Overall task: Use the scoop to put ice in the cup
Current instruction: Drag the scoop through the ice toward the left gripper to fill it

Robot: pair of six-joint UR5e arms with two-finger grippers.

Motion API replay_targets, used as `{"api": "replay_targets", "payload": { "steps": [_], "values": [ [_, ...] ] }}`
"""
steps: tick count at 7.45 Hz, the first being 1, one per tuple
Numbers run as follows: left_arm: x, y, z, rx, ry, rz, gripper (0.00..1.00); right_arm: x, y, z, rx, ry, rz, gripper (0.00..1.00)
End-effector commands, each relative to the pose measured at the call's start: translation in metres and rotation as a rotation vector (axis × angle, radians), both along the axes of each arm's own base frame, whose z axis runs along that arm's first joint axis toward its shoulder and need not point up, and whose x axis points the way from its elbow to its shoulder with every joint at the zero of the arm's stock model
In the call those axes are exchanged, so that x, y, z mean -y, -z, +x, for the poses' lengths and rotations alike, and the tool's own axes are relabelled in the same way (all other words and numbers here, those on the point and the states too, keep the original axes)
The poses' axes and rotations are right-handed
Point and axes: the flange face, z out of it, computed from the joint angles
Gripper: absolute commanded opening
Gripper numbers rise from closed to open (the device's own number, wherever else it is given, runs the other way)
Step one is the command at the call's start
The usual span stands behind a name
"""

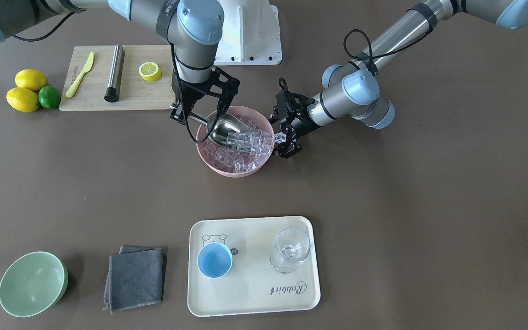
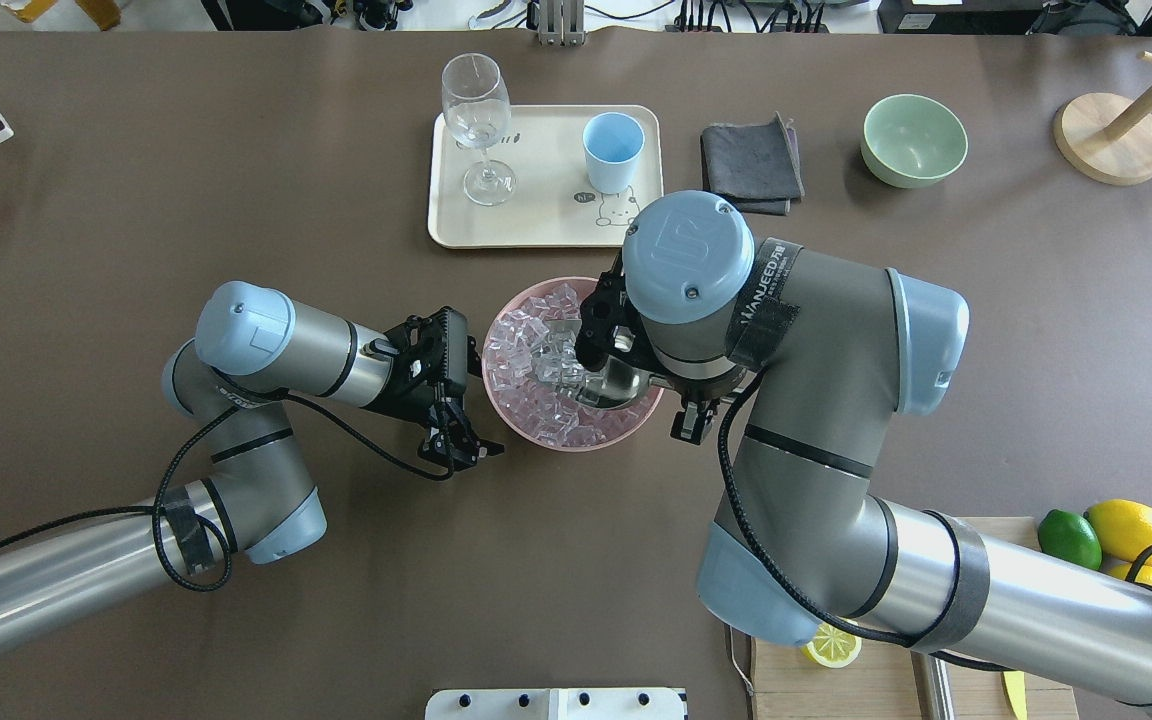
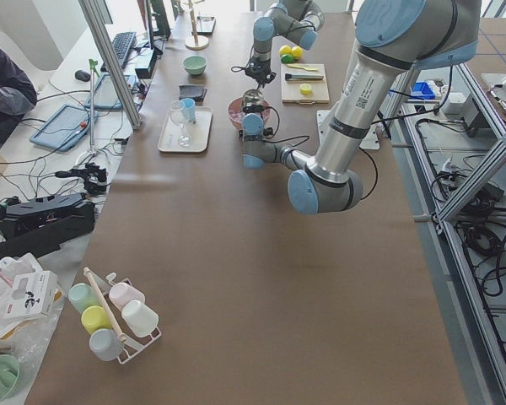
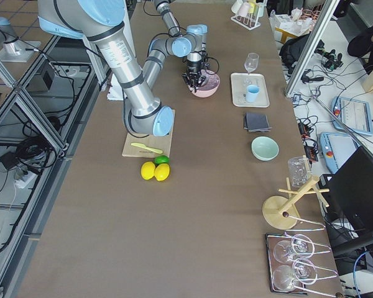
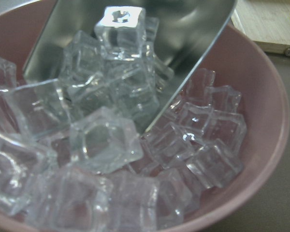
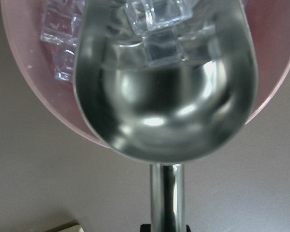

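The right jaws are clamping the short handle of the scoop (image 1: 224, 129), which in my right wrist feed is running straight down between them. The left jaws are standing spread apart with an ice cube between them, just beside the rim of the pink bowl (image 1: 227, 172) on the robot's left side, touching it as far as I am seeing from overhead.

The scoop's trough is lying inside the bowl, its mouth pushed into the ice (image 1: 242, 151). A heap of clear cubes is sitting at the mouth and partly inside the trough, while the back of the trough is showing bare metal. The handle is sticking out over the bowl's rim toward the robot's right. One cube is sitting at the rim between the left jaws.

The cup (image 1: 215, 260) is standing upright on the cream tray (image 1: 255, 298), well apart from the bowl on the far side of the table (image 1: 383, 206), and I am seeing no ice in it. A stemmed glass (image 1: 290, 250) is standing beside it on the same tray.
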Motion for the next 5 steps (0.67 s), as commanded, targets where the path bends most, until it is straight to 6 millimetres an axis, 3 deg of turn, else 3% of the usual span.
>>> {"api": "replay_targets", "payload": {
  "steps": [1,5],
  "values": [
    [0.0,-0.001,0.001,0.004,-0.001,-0.001,0.99,-0.002,0.001,-0.001,0.038,-0.022,0.006,0.0],
    [0.0,0.002,0.001,0.006,-0.002,-0.003,0.99,-0.011,-0.014,0.01,0.116,-0.079,-0.012,0.0]
  ]
}}
